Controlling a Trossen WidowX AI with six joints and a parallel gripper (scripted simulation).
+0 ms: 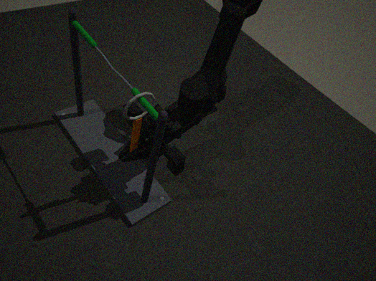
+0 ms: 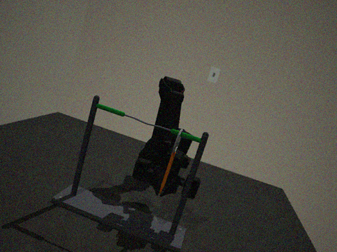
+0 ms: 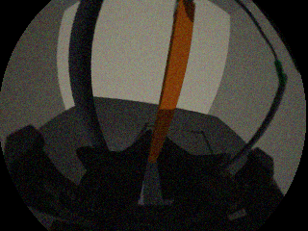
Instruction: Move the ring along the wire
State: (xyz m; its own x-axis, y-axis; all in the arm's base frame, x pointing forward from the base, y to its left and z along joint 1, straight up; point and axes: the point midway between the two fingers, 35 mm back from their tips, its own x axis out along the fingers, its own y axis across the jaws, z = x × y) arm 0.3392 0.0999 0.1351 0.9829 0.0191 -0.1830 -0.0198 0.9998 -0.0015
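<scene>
Close against the wrist camera, the jaws are clamped narrow on the lower end of the orange handle [image 3: 175,71], a flat, slim strip that rises almost straight up and leans slightly right. Its top runs off the upper rim of that view; the detail there is too dim to read.

In the top view, the handle [image 1: 136,134] hangs below the pale, thin ring [image 1: 137,105], which encircles the near green sleeve [image 1: 146,103] of the wire just beside the near post [image 1: 154,155]. The ring sits on green, not on the bare part. The sleeve is matte and rod-shaped; the post is a dark slender upright standing on a flat grey base plate [image 1: 151,209], and the posts and wire throw long bar shadows across the dark matte surface [image 1: 282,208].

Beyond the ring, the thin grey wire [image 1: 113,67] runs in a shallow sag to the far green sleeve [image 1: 84,33] by the far post [image 1: 76,66]. The span between the posts is open, with nothing else on the wire.

Behind the frame stands the black arm [image 2: 165,130], blocky and upright, with the plain beige wall [image 2: 272,72] and a small wall plate [image 2: 213,74] farther off.
</scene>
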